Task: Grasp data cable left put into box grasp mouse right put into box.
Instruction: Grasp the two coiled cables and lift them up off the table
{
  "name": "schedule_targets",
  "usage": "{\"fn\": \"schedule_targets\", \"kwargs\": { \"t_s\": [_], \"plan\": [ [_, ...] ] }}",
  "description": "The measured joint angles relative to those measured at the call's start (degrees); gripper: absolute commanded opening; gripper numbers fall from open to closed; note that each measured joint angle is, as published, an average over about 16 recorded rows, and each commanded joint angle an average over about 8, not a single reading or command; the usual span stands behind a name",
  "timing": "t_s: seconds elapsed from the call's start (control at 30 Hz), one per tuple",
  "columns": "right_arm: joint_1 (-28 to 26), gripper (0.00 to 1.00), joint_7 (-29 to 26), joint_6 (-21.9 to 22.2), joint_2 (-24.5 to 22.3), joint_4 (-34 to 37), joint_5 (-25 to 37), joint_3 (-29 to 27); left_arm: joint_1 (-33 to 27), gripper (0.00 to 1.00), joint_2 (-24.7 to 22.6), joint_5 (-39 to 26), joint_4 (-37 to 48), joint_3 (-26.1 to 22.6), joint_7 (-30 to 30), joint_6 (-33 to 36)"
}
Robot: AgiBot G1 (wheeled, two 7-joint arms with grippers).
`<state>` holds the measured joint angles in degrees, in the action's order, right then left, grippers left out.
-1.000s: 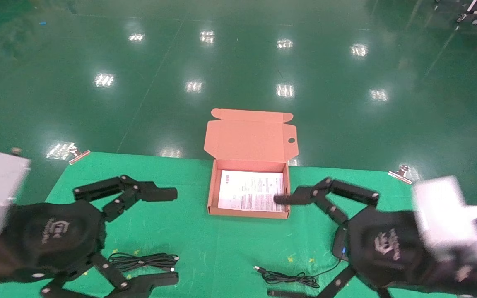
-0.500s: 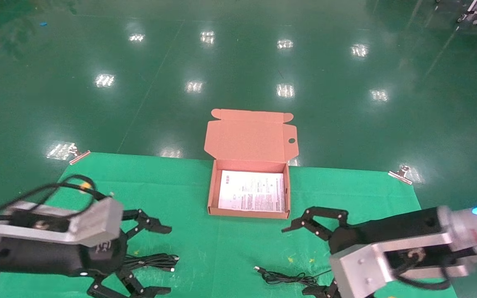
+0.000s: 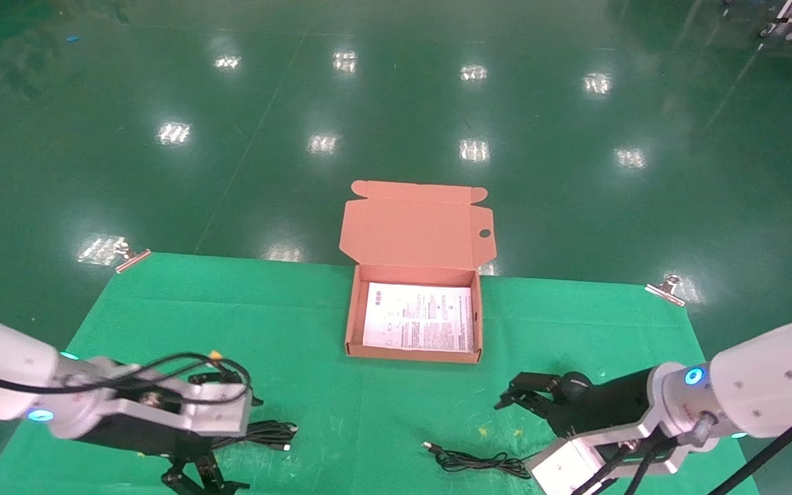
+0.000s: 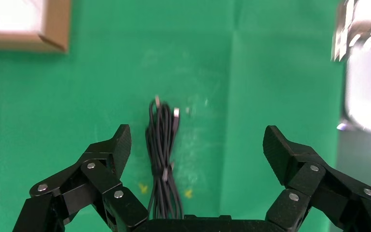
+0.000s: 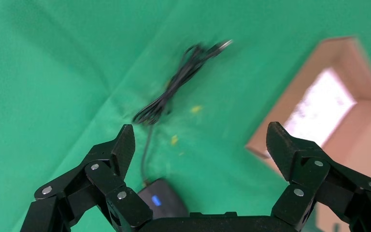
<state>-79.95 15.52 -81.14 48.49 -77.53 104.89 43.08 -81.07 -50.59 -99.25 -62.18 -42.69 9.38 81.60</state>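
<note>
Nearest, at the front left of the green cloth [image 3: 300,385], left gripper [image 4: 196,145] low over the cable [image 4: 163,154], fingers [image 4: 111,154] spread wide and empty, one either side of the bundle and clear of it. Cable lying flat on the cloth as a long narrow bundle, plug ends [image 4: 175,113] pointing away from the wrist; in the head view only its right end [image 3: 269,435] showing past the left arm. At the front right, right gripper [image 5: 200,145] likewise spread wide, holding nothing, poised above the mouse [image 5: 162,202], which sits on the cloth close under the palm with its blue light showing. Mouse cord [image 5: 174,87] running from the mouse to a loose coil with the USB plug at its end; same coil [image 3: 482,462] visible in the head view just left of the right arm. In that view the mouse itself probably the dark rounded shape [image 3: 573,385] by the gripper, hard to separate from the black fingers. Farther back, mid-cloth between the two arms and well apart from both, the box [image 3: 355,323] open, lid [image 3: 416,230] raised at the rear, white leaflet [image 3: 418,317] flat inside. Beyond it, metal clips [image 3: 664,289] at the far cloth corners, then the glossy green floor [image 3: 396,103].
</note>
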Motion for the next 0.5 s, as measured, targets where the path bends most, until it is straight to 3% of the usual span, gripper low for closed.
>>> {"fn": "schedule_targets", "kwargs": {
  "t_s": [0.27,0.5],
  "plan": [
    [3.19,1.00,-3.81,4.07,2.46,1.08,8.24,2.61,0.68,1.00,-3.58,-7.73,3.93,-2.60,0.69,-5.50],
    [4.84,1.00,-10.05,5.39,4.93,4.90,10.21,2.92,0.42,1.00,-6.47,-10.71,11.07,-3.16,1.26,-9.64]
  ]
}}
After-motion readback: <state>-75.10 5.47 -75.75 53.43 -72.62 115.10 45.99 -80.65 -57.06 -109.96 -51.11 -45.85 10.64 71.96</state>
